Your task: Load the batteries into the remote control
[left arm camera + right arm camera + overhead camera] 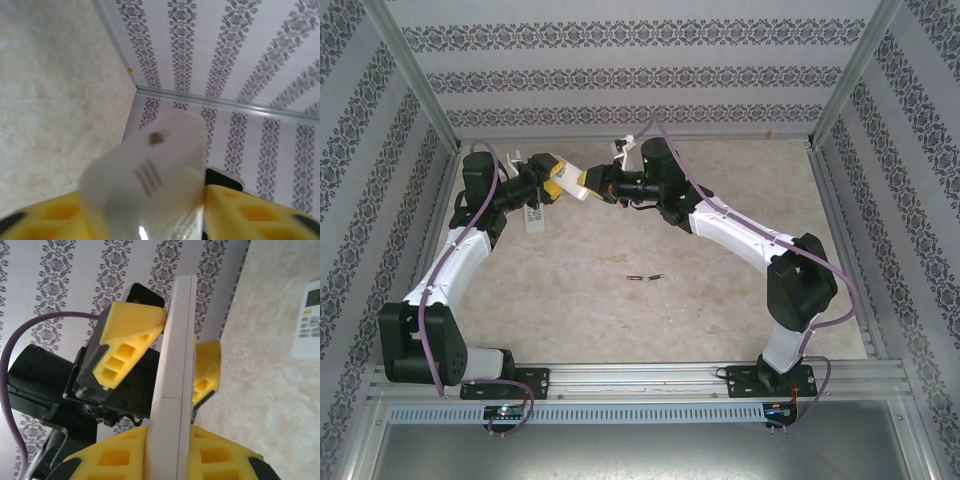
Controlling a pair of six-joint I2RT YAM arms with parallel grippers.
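Observation:
A white remote control (588,186) hangs in the air over the far middle of the table, held by my right gripper. My left gripper (570,185) is closing on one end; in the left wrist view (144,195) the remote's ribbed back (150,175) sits between the yellow fingers (250,215). My right gripper (604,190) is shut on the other end, and in the right wrist view (169,435) the remote (175,340) stands edge-on between its pads. Two batteries (645,277), small and dark, lie end to end on the table's middle.
A second white remote (533,216) lies face up on the table under the left gripper, and it also shows at the right edge (309,320) of the right wrist view. Patterned walls (640,70) enclose the table at the back and sides.

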